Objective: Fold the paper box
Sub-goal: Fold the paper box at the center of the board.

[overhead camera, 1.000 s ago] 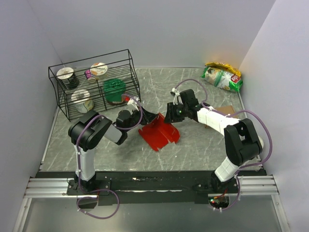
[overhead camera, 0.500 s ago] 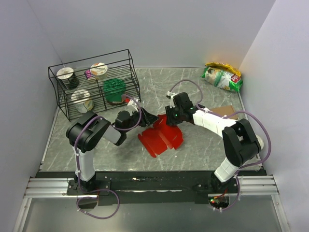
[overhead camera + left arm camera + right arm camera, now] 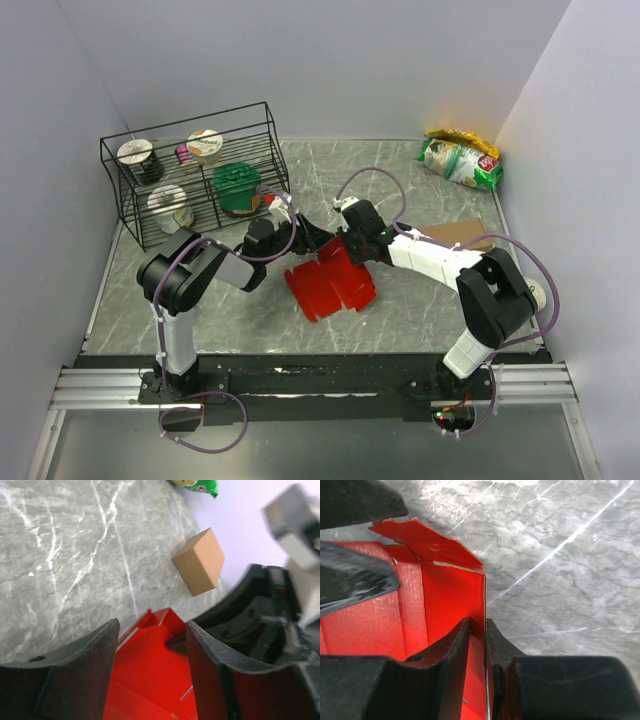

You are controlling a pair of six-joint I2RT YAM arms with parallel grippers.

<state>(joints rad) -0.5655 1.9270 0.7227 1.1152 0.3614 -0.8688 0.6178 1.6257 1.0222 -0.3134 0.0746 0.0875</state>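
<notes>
While I watch from the overhead camera, pale lilac walls (image 3: 300, 60) close in three sides of the cell. Below them lies the bench (image 3: 330, 175), a grey slab veined in white like marble, matte except for a glare patch that shows in the right wrist view. A metal rail (image 3: 300, 385) runs along its near edge and carries both arm bases.

At the far left stands a black wire basket (image 3: 186, 122) holding several lidded cups and a green-topped tub (image 3: 238, 185). My left arm (image 3: 185, 275) reaches in from the left and my right arm (image 3: 450, 260) from the right, and they meet near the middle of the bench.

Between them sits the paper box (image 3: 325, 285), bright red, partly raised, its walls standing up from a base that rests on the stone just in front of both wrists. A green and yellow snack bag (image 3: 460, 158) lies in the far right corner. A plain brown cardboard box (image 3: 460, 232) sits by the right wall, partly hidden behind the right arm.

My left pincer (image 3: 152, 627) hangs over the red card with its fingers apart, and I see nothing gripped between them. My right pincer (image 3: 477, 622) is pinched together on the upright edge of a red wall, one finger inside it and one outside.
</notes>
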